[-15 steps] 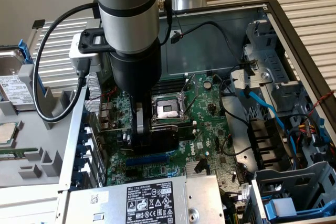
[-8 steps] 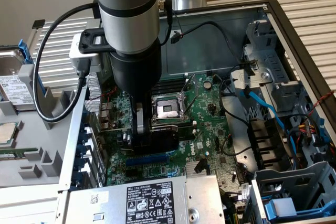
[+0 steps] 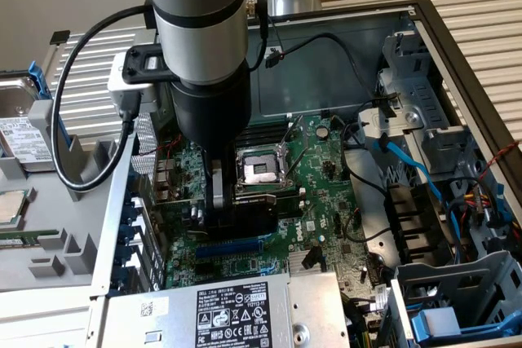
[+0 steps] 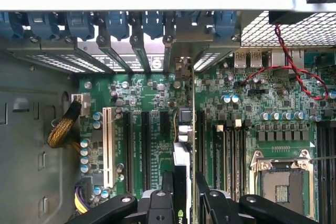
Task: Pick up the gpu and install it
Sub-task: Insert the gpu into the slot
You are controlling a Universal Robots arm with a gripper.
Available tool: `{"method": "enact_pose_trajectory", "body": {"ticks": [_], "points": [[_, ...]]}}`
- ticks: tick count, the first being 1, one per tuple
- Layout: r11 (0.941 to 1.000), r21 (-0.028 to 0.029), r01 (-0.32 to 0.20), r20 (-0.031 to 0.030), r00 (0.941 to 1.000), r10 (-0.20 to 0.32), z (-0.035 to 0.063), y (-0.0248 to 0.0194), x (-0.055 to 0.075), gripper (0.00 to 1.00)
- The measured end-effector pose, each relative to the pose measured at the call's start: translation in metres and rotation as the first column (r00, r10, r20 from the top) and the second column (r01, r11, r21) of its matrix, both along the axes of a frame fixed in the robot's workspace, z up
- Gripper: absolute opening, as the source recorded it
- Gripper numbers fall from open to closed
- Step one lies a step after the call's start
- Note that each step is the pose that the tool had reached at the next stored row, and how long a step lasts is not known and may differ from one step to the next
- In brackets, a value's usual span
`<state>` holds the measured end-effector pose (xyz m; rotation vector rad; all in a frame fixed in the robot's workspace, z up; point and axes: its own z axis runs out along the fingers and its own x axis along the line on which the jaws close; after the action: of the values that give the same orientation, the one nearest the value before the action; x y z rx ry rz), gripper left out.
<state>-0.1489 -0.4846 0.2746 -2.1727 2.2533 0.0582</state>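
Wrist view looks straight down into an open computer case, where the gripper (image 4: 181,195) holds the gpu (image 4: 182,153) edge-on between its black fingers (image 4: 167,182); the jaws are closed narrowly on the thin card, one finger on each face, and a small pale logo shows on the card's dark edge near the fingers; the card stands upright over the green motherboard (image 4: 236,124), in line with the long black expansion slots (image 4: 145,148), its far end reaching toward the slotted rear bracket wall with blue clips (image 4: 115,24); whether its lower edge is seated in a slot I cannot tell; an empty CPU socket (image 4: 281,179) lies to one side and a white slot (image 4: 109,145) with a braided yellow cable (image 4: 63,129) to the other; a red and black twisted wire (image 4: 294,66) crosses the board near the rear ports. Exterior view shows the grey arm (image 3: 200,30) reaching down into the case, the gripper (image 3: 218,201) low over the motherboard (image 3: 318,193) just beside the CPU socket (image 3: 261,170); the card itself is mostly hidden behind the tool; a power supply (image 3: 228,311) with a black label sits at the near edge, and blue cables (image 3: 416,173) run through the drive bay at the exterior view's right.
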Motion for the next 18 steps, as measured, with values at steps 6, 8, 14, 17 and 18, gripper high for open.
{"method": "enact_pose_trajectory", "body": {"ticks": [6, 8, 14, 17, 18], "points": [[1.0, -0.0002, 0.0, -0.0017, 1.0, 0.0, -0.0001, -0.0002, 0.0, 0.27], [1.0, -0.0001, 0.0, -0.0017, 1.0, 0.0, -0.0005, -0.0002, 0.0001, 0.27], [1.0, 0.0001, 0.0, -0.0016, 1.0, 0.0, -0.0021, -0.0002, 0.0004, 0.27], [1.0, 0.0, 0.0, -0.0016, 1.0, 0.0, -0.003, -0.0001, 0.0004, 0.27], [1.0, 0.0001, 0.0, -0.0016, 1.0, 0.0, -0.0034, -0.0001, 0.0004, 0.27]]}}
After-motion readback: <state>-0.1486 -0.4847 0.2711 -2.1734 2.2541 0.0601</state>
